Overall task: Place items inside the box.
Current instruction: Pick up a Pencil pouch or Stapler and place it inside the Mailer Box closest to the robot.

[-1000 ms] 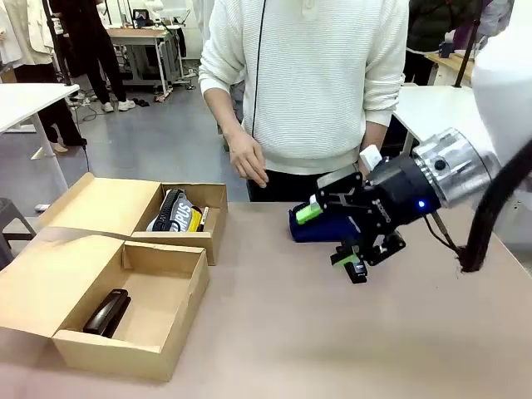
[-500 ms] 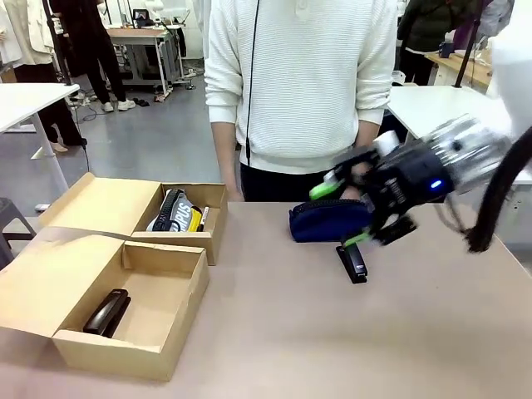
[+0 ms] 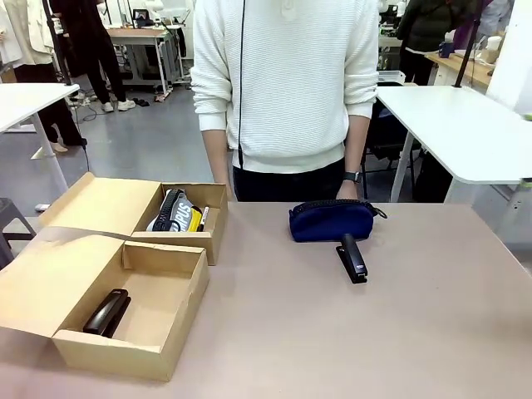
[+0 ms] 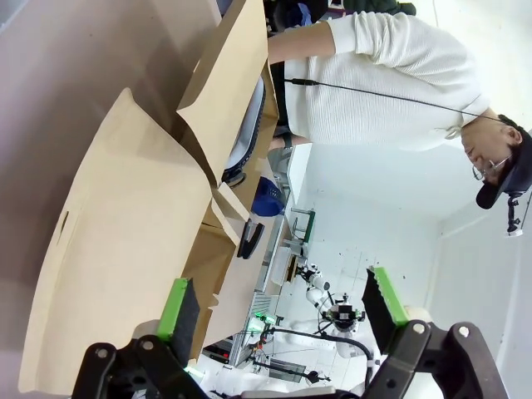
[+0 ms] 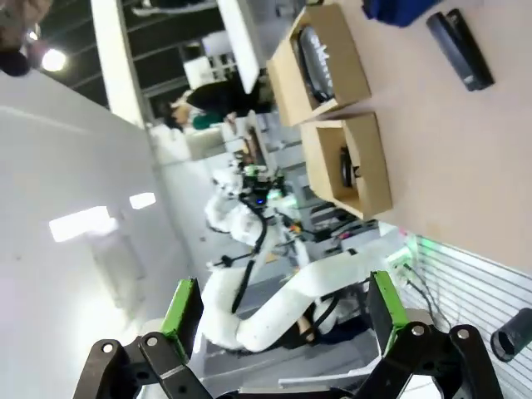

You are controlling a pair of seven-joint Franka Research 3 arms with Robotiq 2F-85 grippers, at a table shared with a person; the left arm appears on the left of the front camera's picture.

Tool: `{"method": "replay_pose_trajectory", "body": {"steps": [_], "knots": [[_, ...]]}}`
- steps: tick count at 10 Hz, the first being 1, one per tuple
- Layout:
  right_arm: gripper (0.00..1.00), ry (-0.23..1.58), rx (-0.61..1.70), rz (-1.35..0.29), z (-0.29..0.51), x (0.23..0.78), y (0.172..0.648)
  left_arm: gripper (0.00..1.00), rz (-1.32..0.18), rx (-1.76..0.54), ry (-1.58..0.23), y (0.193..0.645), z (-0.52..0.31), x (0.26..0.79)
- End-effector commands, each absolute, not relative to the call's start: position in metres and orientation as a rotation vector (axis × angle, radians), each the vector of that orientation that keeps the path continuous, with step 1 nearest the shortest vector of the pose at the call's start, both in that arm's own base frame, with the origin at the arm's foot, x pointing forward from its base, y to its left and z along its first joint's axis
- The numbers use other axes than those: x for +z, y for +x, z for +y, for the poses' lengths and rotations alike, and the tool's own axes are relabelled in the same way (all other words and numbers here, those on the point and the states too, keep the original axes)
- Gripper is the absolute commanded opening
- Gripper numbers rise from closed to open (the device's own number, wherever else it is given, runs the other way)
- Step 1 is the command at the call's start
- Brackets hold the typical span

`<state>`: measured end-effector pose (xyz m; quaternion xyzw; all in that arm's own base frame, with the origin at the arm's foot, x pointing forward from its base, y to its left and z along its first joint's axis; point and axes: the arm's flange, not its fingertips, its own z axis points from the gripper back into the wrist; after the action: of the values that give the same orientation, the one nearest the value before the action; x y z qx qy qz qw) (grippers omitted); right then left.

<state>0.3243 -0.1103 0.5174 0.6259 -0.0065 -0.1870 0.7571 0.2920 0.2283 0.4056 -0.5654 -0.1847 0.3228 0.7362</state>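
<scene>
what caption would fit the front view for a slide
Navy zip pouch and a black stapler lie on the table right of an open cardboard box already holding a second stapler.

The near one of two open cardboard boxes (image 3: 193,287) holds one black stapler (image 3: 106,312), and the far one a grey pouch with white lettering (image 3: 170,212), a yellow utility knife (image 3: 194,219) and a black-capped marker (image 3: 203,218). Well to the right of the boxes, a navy zip pouch (image 3: 331,221) lies on the table (image 3: 332,332), with a second black stapler (image 3: 352,258) at its near side. Beyond the boxes' right end a person in a white sweater (image 3: 287,83) stands at the far edge.
</scene>
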Motion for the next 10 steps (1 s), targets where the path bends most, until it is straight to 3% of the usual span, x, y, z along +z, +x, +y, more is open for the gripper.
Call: {"method": "replay_pose_trajectory", "body": {"steps": [1, 2, 4, 5, 10], "knots": [[1.0, 1.479, -0.39, 0.001, -0.161, 0.479, 0.346, 1.0, -0.409, 0.684, -1.243, 0.29, 0.229, 0.406], [1.0, 1.526, -0.407, -0.013, -0.173, 0.454, 0.337, 1.0, -0.409, 0.684, -1.243, 0.29, 0.229, 0.406], [1.0, 1.349, -0.583, 0.011, -0.13, 0.427, 0.349, 1.0, -0.409, 0.684, -1.243, 0.29, 0.229, 0.406], [1.0, 1.487, -0.459, -0.002, -0.179, 0.445, 0.326, 1.0, -0.409, 0.684, -1.243, 0.29, 0.229, 0.406], [1.0, 1.487, -0.459, -0.002, -0.179, 0.445, 0.326, 1.0, -0.409, 0.684, -1.243, 0.29, 0.229, 0.406]]}}
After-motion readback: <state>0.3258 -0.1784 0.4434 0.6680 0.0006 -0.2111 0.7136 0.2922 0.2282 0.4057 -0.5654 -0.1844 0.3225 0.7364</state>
